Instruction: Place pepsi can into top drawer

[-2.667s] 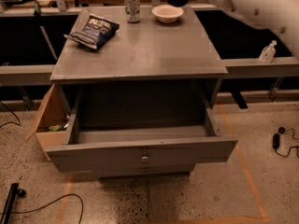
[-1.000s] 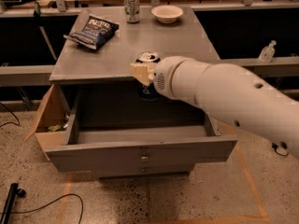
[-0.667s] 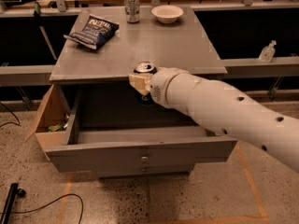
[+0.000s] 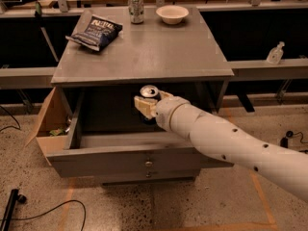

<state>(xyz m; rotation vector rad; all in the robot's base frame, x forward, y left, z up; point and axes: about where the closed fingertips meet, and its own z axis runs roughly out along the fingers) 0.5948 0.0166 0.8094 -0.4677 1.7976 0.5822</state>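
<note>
The pepsi can (image 4: 148, 94), dark blue with a silver top, is held upright in my gripper (image 4: 150, 106). My cream fingers (image 4: 143, 104) are closed around its sides. The can hangs inside the open top drawer (image 4: 120, 150), above the drawer floor near its back and middle. My white arm (image 4: 231, 146) reaches in from the lower right over the drawer's right front corner. The drawer is pulled far out and its knob (image 4: 148, 163) shows on the front. The lower part of the can is in shadow.
On the grey cabinet top (image 4: 144, 52) lie a dark chip bag (image 4: 96, 32), a pale silver-green can (image 4: 136, 6) and a white bowl (image 4: 172, 13). A cardboard box (image 4: 50, 124) stands left of the cabinet. Cables lie on the floor.
My arm came from the back right of the cabinet top with the can, moved over the front edge, and has lowered the can into the open drawer.
</note>
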